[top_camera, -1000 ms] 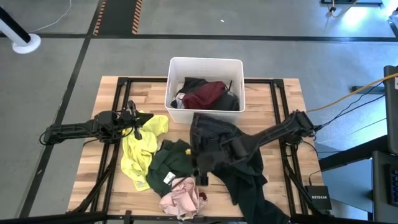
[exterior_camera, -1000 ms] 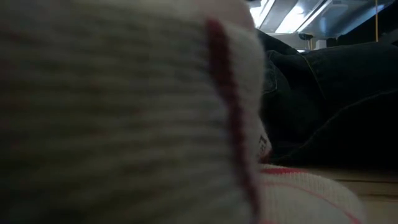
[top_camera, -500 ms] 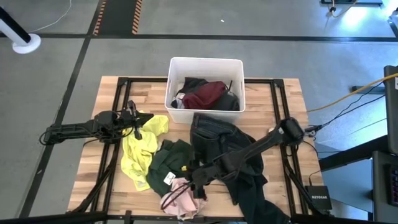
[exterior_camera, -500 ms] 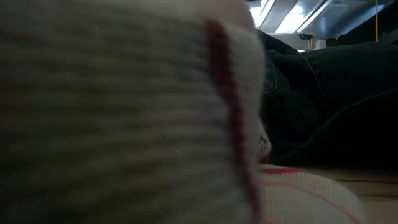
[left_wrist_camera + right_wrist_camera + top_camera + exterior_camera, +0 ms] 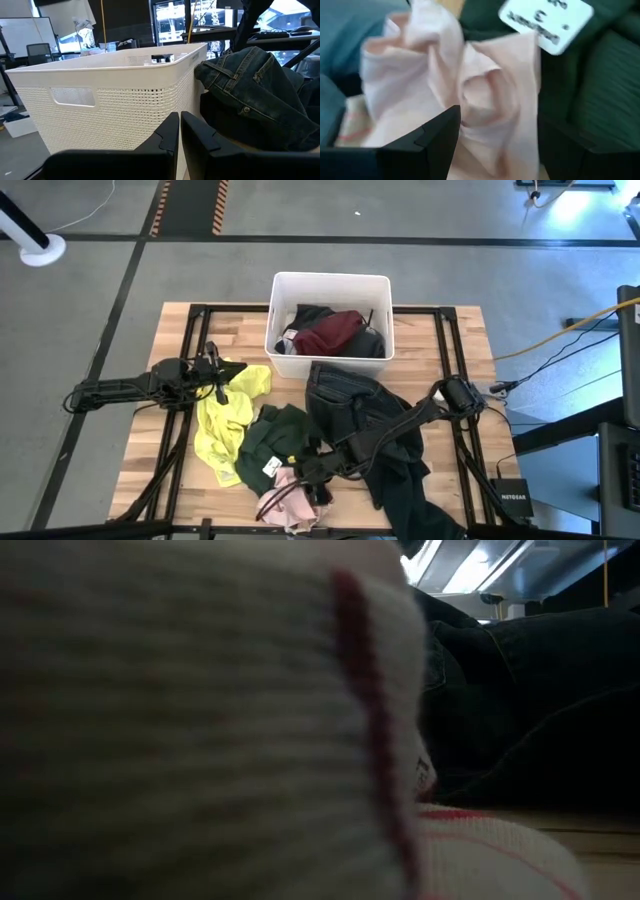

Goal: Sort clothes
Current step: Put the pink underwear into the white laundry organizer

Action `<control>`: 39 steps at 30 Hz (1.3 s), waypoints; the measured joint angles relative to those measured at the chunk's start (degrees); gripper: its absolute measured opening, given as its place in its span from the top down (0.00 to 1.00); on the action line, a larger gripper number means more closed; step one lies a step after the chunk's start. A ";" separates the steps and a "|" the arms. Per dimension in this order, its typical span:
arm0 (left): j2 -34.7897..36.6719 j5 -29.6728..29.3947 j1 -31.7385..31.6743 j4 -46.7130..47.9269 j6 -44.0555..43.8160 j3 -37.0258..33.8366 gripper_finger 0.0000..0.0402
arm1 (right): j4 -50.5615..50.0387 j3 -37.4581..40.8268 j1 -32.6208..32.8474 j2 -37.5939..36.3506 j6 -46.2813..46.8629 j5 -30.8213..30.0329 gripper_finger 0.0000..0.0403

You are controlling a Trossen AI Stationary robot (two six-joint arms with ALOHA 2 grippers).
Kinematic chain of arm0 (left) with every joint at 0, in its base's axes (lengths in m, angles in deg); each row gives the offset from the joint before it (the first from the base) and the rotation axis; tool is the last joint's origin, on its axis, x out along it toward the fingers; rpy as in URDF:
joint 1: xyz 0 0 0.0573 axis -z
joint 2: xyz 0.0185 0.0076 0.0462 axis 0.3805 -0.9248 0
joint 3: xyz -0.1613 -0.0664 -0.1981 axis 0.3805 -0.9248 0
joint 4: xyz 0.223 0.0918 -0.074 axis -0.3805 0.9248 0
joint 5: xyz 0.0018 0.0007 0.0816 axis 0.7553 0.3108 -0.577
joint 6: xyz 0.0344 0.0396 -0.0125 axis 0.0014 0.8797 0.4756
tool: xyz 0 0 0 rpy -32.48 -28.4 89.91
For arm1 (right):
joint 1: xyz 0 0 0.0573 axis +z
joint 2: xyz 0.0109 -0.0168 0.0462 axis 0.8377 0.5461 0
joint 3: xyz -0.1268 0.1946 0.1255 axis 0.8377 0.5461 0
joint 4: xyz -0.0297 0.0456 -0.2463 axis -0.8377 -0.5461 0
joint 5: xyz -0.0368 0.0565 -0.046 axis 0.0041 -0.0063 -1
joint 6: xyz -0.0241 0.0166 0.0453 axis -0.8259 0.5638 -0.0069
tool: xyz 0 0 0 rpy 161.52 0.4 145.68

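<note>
Yellow cloth, a bright top [image 5: 225, 420], lies at the table's left by the left gripper [image 5: 213, 375], whose fingers are pressed together on nothing as that arm waits. Next come a dark green shirt [image 5: 272, 438], then a pink piece [image 5: 290, 498] at the front edge, with jeans [image 5: 350, 395] to the right. The right gripper [image 5: 312, 472] hangs over the pink piece, fingers spread wide either side of a raised fold, holding nothing yet. It should probably drop straight onto that fold and close on pink alone, clear of the green shirt. A white bin [image 5: 330, 281] at the back holds a maroon piece [image 5: 330, 332] and black clothes [image 5: 312, 313].
</note>
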 joint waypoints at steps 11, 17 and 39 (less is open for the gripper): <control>0.00 0.00 0.00 0.00 0.00 0.00 0.97 | 1.96 -0.05 0.00 2.16 0.33 2.56 0.56; -0.01 0.00 0.02 -0.01 -0.02 0.00 0.97 | 1.88 -0.05 0.00 2.16 -0.18 0.08 0.84; 0.00 0.00 0.02 0.00 -0.81 0.00 0.97 | -38.33 -30.40 0.25 0.06 -4.70 -11.36 0.93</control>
